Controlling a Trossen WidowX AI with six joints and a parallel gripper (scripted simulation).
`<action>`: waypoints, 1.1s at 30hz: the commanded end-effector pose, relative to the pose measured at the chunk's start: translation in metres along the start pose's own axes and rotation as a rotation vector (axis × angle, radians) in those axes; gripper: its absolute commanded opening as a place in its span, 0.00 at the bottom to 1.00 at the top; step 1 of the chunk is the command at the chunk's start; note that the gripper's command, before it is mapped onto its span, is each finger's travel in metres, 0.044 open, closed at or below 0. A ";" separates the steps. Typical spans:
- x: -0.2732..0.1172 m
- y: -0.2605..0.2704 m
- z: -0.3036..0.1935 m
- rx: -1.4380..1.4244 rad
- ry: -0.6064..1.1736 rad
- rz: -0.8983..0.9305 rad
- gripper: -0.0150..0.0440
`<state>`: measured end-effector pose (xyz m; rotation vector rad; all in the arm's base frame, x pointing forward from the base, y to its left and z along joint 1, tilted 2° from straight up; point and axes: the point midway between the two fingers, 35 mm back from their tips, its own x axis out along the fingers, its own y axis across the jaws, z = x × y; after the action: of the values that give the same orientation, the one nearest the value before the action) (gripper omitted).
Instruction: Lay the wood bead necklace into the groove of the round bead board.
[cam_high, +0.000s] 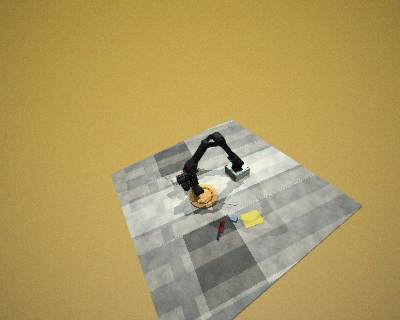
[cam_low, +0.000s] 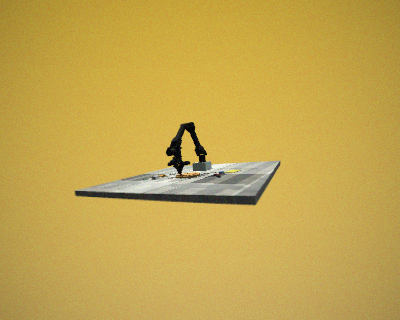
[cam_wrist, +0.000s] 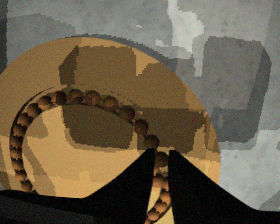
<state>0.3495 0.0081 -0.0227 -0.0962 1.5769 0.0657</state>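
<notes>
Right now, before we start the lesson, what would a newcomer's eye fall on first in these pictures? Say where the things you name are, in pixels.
Probably the black arm (cam_high: 215, 137) (cam_low: 187, 125), arched over the patterned tabletop, its hand (cam_high: 200, 193) (cam_low: 180, 173) (cam_wrist: 161, 155) down at the round tan board (cam_high: 214, 200) (cam_low: 189, 175) (cam_wrist: 172, 87). Next, the brown bead necklace (cam_wrist: 92, 97), curving over that board and pinched between the fingertips. Then the bright yellow square (cam_high: 252, 219) (cam_low: 232, 171), lying apart from the board.

We see a worktop (cam_high: 280, 200) (cam_low: 220, 197) in patchy grey, and directly on it a round wooden board (cam_high: 215, 202) (cam_low: 194, 175) (cam_wrist: 200, 120), a yellow sheet (cam_high: 252, 219) (cam_low: 232, 171), a small blue piece (cam_high: 234, 219) and a red-and-dark tool (cam_high: 221, 230).
</notes>
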 end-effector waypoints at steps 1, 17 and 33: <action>0.003 -0.001 0.001 -0.004 -0.002 -0.003 0.25; 0.004 -0.001 0.002 0.000 -0.005 0.000 0.74; -0.001 -0.001 0.001 -0.004 -0.002 -0.003 1.00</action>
<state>0.3502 0.0077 -0.0225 -0.0968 1.5755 0.0663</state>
